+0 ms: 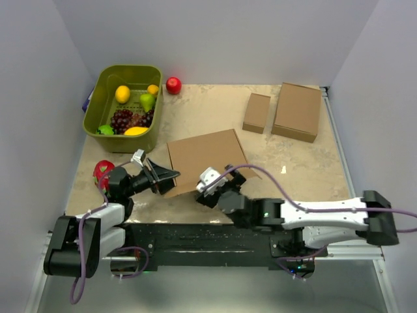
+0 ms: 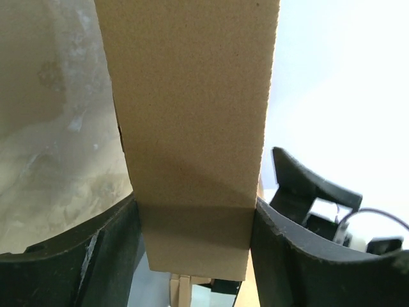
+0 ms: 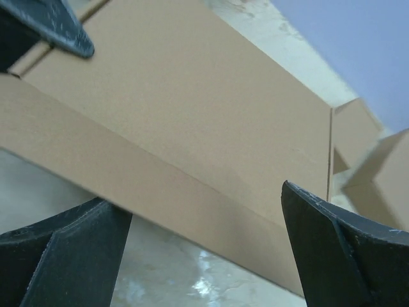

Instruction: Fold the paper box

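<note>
The paper box [image 1: 207, 156] is a plain brown cardboard piece lying near the table's front middle, its lid side up. My left gripper [image 1: 168, 177] is at the box's near left corner, shut on the box's side wall [image 2: 192, 128], which fills the space between the black fingers [image 2: 96, 256]. My right gripper [image 1: 210, 186] is open at the box's near edge. In the right wrist view the box [image 3: 192, 115] lies just ahead, its front wall above the gap between the two fingers [image 3: 70, 256].
A green basket [image 1: 96, 111] of fruit stands at the back left, a red apple [image 1: 173, 85] beside it. A small narrow brown box [image 1: 257, 112] and a medium flat brown box [image 1: 298, 111] lie at the back right. A red object [image 1: 103, 172] lies near the left arm.
</note>
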### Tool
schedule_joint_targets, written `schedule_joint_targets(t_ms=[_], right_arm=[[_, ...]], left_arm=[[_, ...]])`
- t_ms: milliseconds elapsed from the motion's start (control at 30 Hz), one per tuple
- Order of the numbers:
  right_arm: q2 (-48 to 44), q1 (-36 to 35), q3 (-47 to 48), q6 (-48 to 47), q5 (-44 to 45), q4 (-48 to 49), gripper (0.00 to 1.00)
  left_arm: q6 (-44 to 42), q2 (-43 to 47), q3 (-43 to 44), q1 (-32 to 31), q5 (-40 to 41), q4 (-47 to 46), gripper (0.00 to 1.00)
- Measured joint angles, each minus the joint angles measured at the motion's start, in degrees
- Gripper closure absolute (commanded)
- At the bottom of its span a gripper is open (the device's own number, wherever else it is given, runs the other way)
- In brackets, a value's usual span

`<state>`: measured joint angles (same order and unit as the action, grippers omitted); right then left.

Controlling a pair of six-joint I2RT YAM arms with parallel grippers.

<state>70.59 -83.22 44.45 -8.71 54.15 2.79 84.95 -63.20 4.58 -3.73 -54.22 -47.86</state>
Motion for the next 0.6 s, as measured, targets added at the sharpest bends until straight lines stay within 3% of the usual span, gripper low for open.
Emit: schedule_joint_targets(t_ms=[267, 500, 600], right_arm=[[-18.56, 15.82, 3.98, 11.65, -21.07, -13.86, 0.01], [-22.29, 17.99, 8.83, 13.79, -28.55, -18.62, 0.01], [-19.76, 22.8, 12.2, 16.31, -29.83, -22.75, 0.01]], left_arm=[[2.43, -2.25, 0.0, 2.69, -1.27, -5.6, 1.0], [2.38, -1.79, -0.04, 4.9, -3.5, -5.62, 1.0], [1.29, -0.66, -0.04, 5.27, -4.2, -4.79, 1.0]])
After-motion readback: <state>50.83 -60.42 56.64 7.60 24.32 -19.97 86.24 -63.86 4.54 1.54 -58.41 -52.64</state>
